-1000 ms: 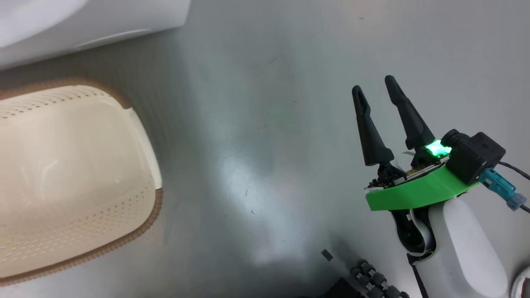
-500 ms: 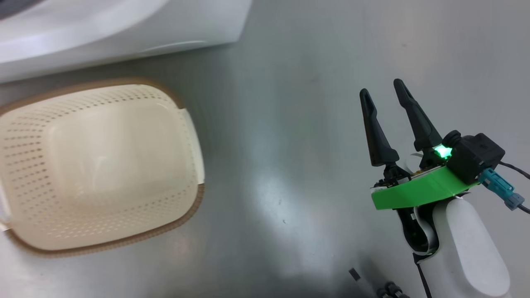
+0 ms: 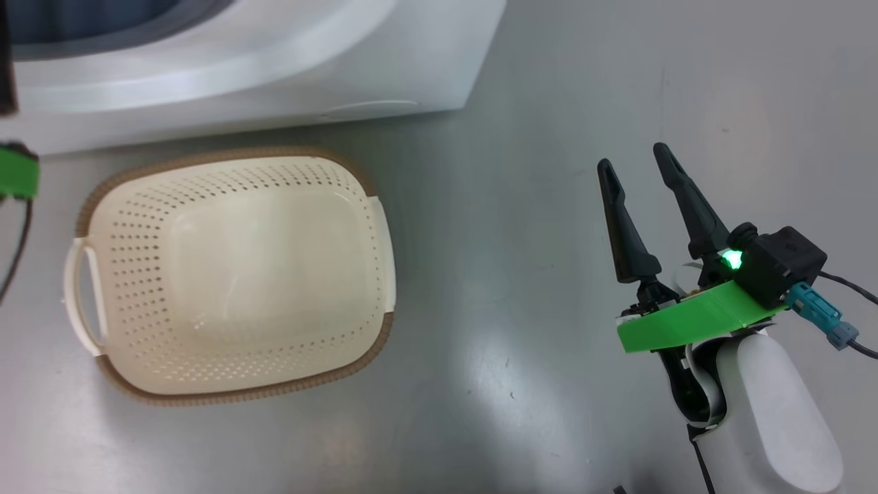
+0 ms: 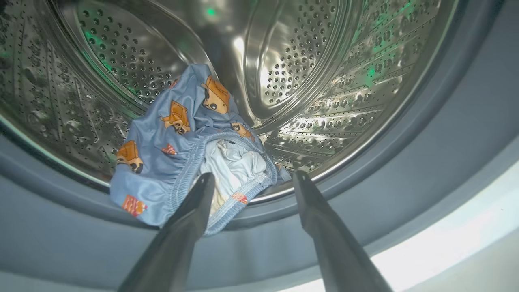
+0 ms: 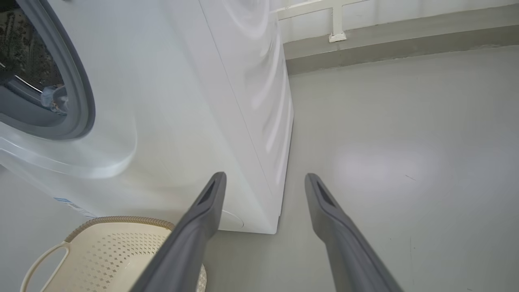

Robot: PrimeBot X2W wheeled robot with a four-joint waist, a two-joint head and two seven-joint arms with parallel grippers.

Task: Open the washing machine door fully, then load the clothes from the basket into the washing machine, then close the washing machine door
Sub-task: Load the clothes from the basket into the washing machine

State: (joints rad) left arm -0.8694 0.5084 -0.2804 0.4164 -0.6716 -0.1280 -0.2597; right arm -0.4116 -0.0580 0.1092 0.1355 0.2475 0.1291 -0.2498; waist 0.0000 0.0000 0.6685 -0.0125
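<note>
The crumpled blue bear-printed clothes (image 4: 178, 158) are heaped at the front lip of the perforated steel drum (image 4: 324, 81), elastic waistband turned outward, lower edge partly hidden behind the spread left gripper (image 4: 253, 180). The right gripper (image 3: 632, 156) is likewise spread.

I see the clothes (image 4: 178, 138) — blue fabric printed with orange-brown bears, crumpled — lying at the front lip of the washing machine (image 3: 274, 68)'s perforated steel drum (image 4: 308, 61), one edge draped onto the grey rubber ring (image 4: 446, 134). The basket (image 3: 137, 274) stands upright just before the white machine, its cream bottom bare.
</note>
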